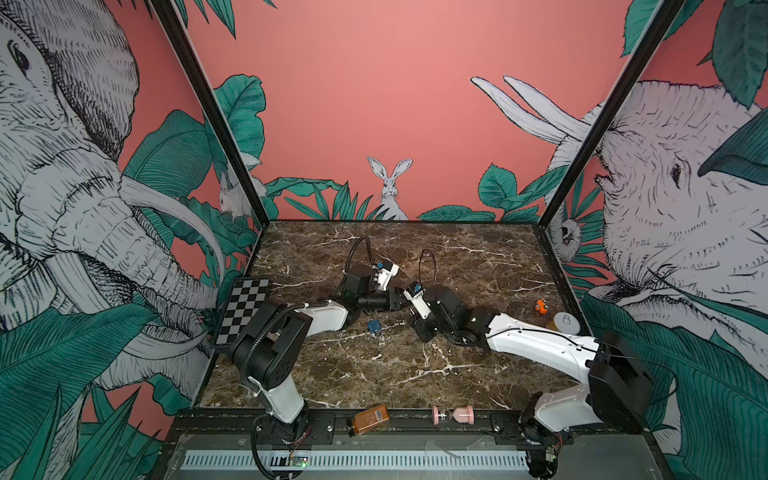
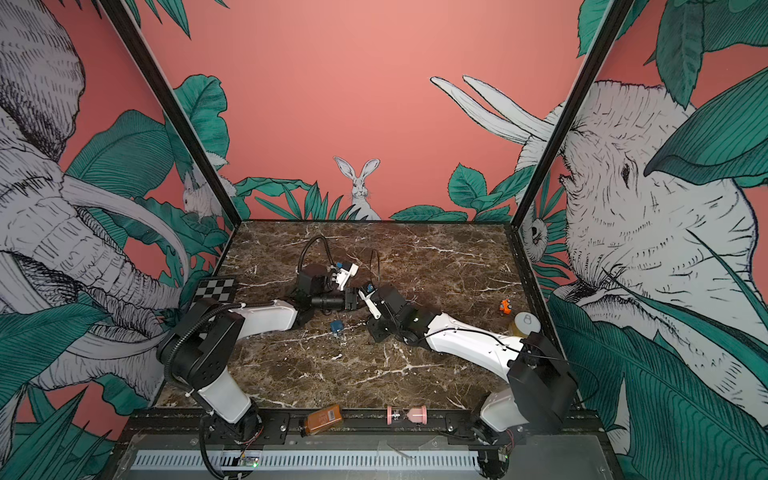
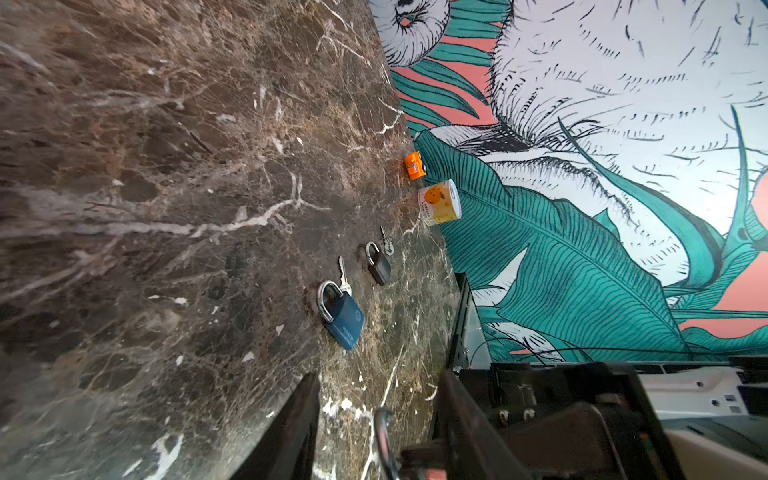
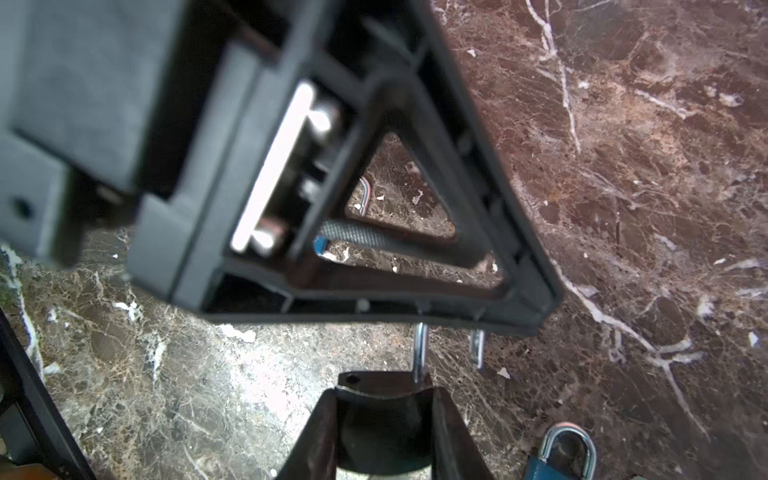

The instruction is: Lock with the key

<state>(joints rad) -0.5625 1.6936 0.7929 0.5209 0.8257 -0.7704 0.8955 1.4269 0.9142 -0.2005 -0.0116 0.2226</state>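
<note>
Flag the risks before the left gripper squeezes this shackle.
The shackle has its free leg swung away from its hole in the held padlock; pushing without turning would likely miss.
The left gripper stands open around it; an off-centre squeeze could twist the padlock in the right gripper.

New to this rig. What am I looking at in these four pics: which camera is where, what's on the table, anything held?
A left arm and a right arm, each ending in a two-finger gripper, are mounted at the near edge of a marble table. Two pictures come from one stereo camera overhead; the other two come from a camera on each wrist. The right gripper is closed on the held padlock, whose shackle looks open. The left gripper stands open around that shackle. On the table lie a blue padlock beside a key, a dark padlock beside a second key, an orange toy car and a can. A brown bottle and pink hourglass lie on the front rail.
</note>
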